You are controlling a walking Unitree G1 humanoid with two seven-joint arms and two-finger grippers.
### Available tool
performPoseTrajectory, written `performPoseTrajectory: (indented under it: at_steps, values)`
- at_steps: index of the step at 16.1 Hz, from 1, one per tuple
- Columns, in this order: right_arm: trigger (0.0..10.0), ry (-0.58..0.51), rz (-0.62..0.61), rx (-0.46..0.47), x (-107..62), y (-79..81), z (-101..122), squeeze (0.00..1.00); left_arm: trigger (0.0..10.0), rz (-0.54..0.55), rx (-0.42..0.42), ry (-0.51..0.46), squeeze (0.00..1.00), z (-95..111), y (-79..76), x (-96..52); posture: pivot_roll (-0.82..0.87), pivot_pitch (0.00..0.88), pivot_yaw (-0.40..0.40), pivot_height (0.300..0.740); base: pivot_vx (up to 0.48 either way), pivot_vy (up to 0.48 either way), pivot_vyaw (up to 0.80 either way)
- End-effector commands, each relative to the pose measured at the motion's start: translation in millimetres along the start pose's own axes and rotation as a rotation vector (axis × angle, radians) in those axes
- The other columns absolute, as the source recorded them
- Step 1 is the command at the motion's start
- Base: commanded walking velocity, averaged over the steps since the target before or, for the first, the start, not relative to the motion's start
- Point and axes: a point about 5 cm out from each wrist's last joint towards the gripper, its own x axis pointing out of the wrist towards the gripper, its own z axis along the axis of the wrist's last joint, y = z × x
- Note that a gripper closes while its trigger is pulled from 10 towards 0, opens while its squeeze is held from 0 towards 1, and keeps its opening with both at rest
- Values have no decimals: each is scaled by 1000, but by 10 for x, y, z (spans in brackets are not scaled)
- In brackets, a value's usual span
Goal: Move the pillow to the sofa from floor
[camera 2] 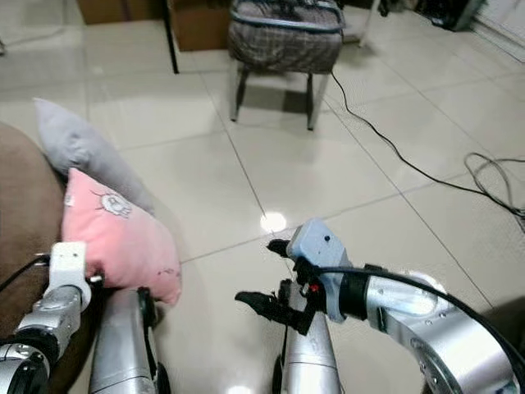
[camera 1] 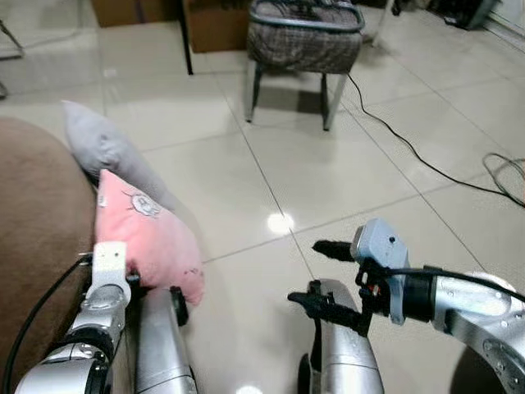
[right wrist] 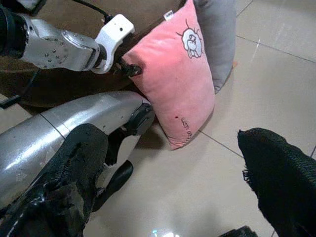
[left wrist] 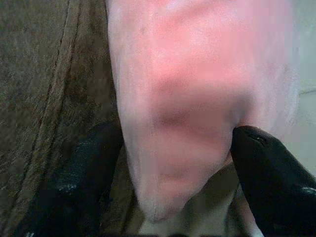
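A pink pillow point(camera 1: 152, 234) with a small cartoon print leans tilted against the side of the brown sofa point(camera 1: 37, 230), its lower corner close to the tiled floor. My left gripper point(right wrist: 132, 70) is open around the pillow's edge nearest the sofa. In the left wrist view the two black fingers point(left wrist: 266, 163) stand wide apart with the pink fabric between them. My right gripper point(camera 1: 316, 277) hangs open over the bare tiles to the right of the pillow, holding nothing. Whether the pillow's corner touches the floor I cannot tell.
A grey pillow point(camera 1: 107, 152) lies on the floor behind the pink one, against the sofa. A checked stool point(camera 1: 303, 41) stands at the back, with cardboard boxes point(camera 1: 217, 25) behind it. A black cable point(camera 1: 410, 148) runs across the tiles on the right.
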Motion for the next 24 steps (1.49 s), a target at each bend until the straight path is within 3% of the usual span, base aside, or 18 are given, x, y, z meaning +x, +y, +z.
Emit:
performPoseTrajectory:
  at_steps: [1,2,3,5,7,14,24]
  values:
    - [10000,-7,7,0,-24,7,31,0,10000,-6,-50,-18,0,5,-7,-3,-276,175,-66,500,0,0,0]
    - [10000,-5,10,2,-27,18,31,0,10000,1,-56,-18,0,1,-3,-3,-279,174,-70,500,0,0,0]
    - [10000,-1,29,6,-29,45,31,0,7176,5,-77,-3,0,-27,-4,-6,-284,174,-74,500,0,0,0]
    - [10000,-5,52,11,-36,76,42,0,0,-5,-104,11,0,-52,-12,-9,-287,175,-76,500,0,0,0]
    - [10000,-5,58,11,-36,87,51,0,0,-2,-75,38,0,-105,-8,-15,-288,175,-77,500,0,0,0]
    - [10000,-11,68,27,-15,107,54,0,0,-44,-113,10,0,-61,-22,-10,-282,171,-79,500,0,0,0]
    - [10000,-23,42,38,11,128,16,0,0,-98,-76,7,0,-50,-84,-13,-265,140,-58,500,0,0,0]
